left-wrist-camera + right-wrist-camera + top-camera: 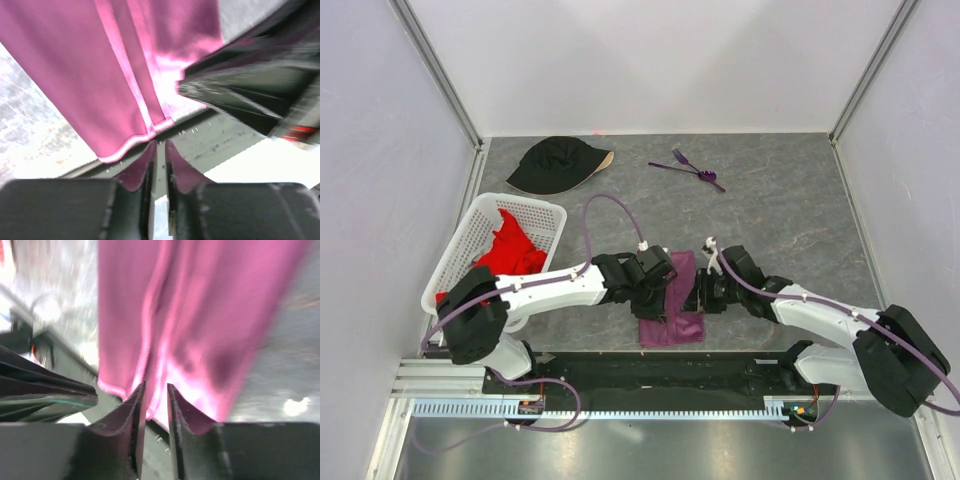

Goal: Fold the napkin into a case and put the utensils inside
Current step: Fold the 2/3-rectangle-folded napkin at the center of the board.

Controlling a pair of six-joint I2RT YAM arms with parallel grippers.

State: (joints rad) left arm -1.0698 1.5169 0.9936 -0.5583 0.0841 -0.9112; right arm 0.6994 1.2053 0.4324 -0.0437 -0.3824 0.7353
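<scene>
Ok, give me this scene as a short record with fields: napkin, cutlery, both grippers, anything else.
napkin: plum cloth folded into a rectangle, near side, centre
utensils: purple, far side, outside the napkin
left gripper: closed above the napkin, grip unclear
right gripper: nearly closed above the napkin
other: black cap; white basket holding red cloth

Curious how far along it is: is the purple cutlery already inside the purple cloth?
No, the utensils lie on the table at the back, well apart from the napkin.
</scene>
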